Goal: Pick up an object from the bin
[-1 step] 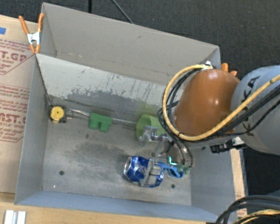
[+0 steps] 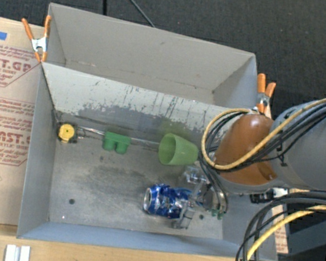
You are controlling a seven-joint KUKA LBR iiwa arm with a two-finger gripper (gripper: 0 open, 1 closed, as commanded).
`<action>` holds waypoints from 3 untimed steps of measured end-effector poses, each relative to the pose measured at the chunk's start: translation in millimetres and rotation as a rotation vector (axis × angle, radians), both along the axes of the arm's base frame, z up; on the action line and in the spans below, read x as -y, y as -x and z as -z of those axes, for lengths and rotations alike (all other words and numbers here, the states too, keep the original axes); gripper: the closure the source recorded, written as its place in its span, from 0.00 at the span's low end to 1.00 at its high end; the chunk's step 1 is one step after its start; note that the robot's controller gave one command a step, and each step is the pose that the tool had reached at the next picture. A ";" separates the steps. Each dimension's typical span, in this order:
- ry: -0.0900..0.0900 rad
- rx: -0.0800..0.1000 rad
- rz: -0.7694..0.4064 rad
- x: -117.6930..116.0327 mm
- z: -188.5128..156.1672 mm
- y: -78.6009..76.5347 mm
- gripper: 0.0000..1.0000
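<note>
Crushed blue drink can (image 2: 165,201) laid on its side at front right of grey metal bin (image 2: 96,193), long axis left-right, top pointed left, jaws lowered at its right end, state cannot be told, green cup (image 2: 177,150) tipped over just behind, dark floor (image 2: 233,14) beyond.

The grey metal bin (image 2: 90,190) has a scuffed, scratched floor. Three things lie in a row along its far edge: a small yellow round thing (image 2: 66,133) at the left, a green block (image 2: 116,142) near it, and further right a green cup (image 2: 175,150) on its side. Nearer, toward the right, lies a crushed blue can (image 2: 162,200), well apart from the yellow thing.
</note>
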State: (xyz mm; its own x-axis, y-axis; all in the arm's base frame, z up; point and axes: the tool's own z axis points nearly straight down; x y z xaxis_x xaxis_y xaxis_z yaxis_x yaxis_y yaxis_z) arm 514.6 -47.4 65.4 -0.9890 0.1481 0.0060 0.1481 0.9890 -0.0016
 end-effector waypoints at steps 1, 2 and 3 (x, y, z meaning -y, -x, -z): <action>-0.001 0.006 -0.004 -2.5 -3.9 -1.8 1.00; -0.001 0.006 -0.004 -2.5 -3.9 -1.8 0.00; -0.003 0.005 -0.203 -62.3 -5.2 13.0 0.00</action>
State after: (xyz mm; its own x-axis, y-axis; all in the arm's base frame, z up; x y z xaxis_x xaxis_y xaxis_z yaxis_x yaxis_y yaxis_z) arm 501.6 15.0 70.6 -0.9985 -0.0539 0.0015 -0.0539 0.9985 0.0019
